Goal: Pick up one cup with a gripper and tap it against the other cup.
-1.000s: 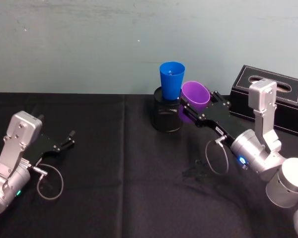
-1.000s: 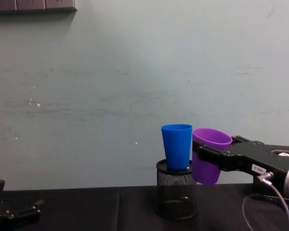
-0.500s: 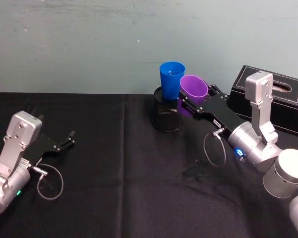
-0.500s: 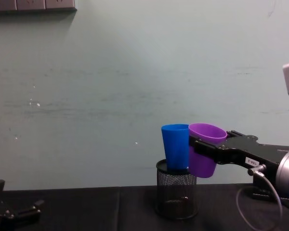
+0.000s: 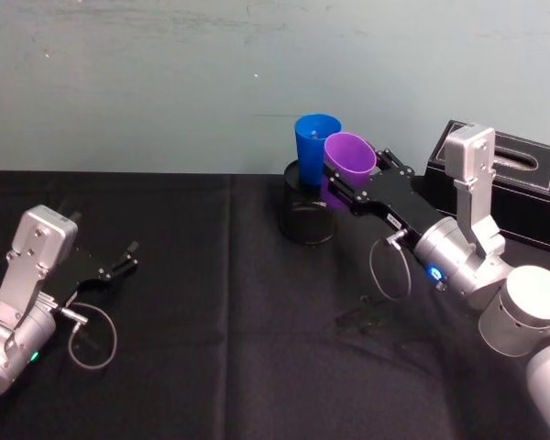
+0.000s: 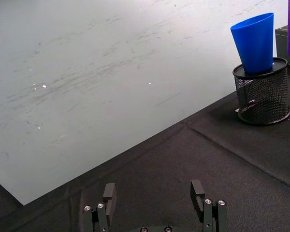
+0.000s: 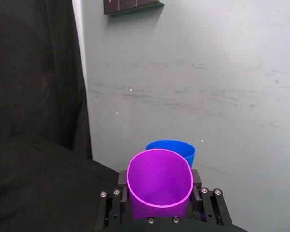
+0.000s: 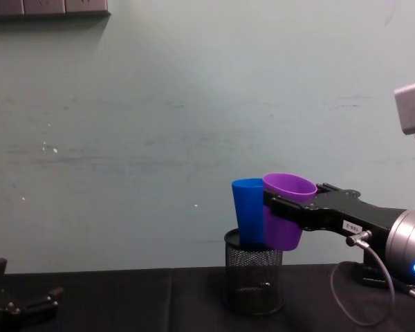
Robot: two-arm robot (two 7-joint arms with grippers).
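Observation:
The purple cup (image 5: 349, 156) (image 8: 286, 207) (image 7: 159, 186) is held in the air, tilted, with my right gripper (image 5: 348, 188) (image 8: 283, 211) (image 7: 159, 193) shut on its wall. It overlaps the right side of the blue cup (image 5: 315, 147) (image 8: 247, 211) (image 7: 176, 147) (image 6: 255, 41), at or very near contact. The blue cup stands upright on top of an upturned black wire-mesh pen holder (image 5: 307, 220) (image 8: 253, 280) (image 6: 261, 96). My left gripper (image 5: 124, 258) (image 6: 156, 195) rests open and empty low at the left, far from both cups.
A black tissue box (image 5: 509, 183) stands at the back right, behind my right arm. Black cloth (image 5: 229, 321) covers the table, and a pale green wall (image 8: 159, 124) rises close behind the pen holder.
My right gripper has carried the purple cup up and to the left, from beside the blue cup to overlapping it. The left arm has stayed still.

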